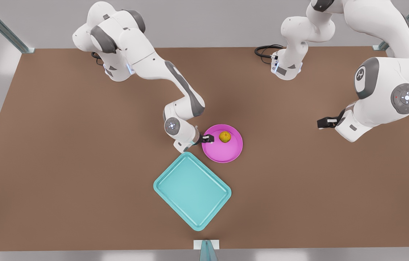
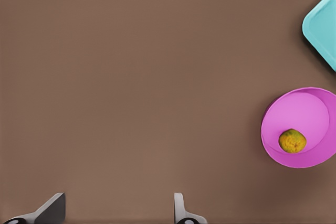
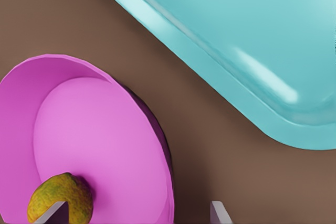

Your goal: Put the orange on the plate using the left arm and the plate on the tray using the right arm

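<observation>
the orange [image 1: 224, 136] is seen resting inside the plate [image 1: 226, 152], so the first step is judged done. the plate lies on the table [image 1: 63, 163], just beside the tray [image 1: 192, 190], at about one o'clock from it in the front view, not touching.

the right gripper [image 1: 207, 138] is held at the plate's nine o'clock rim, its fingers spread wide astride the rim, nothing clamped. the left gripper [image 1: 321, 123] is parked well apart at three o'clock, fingers wide and empty; that arm waits.

next, the rim is to be pinched and the plate carried level toward seven o'clock onto the tray, lest the orange roll off.
</observation>
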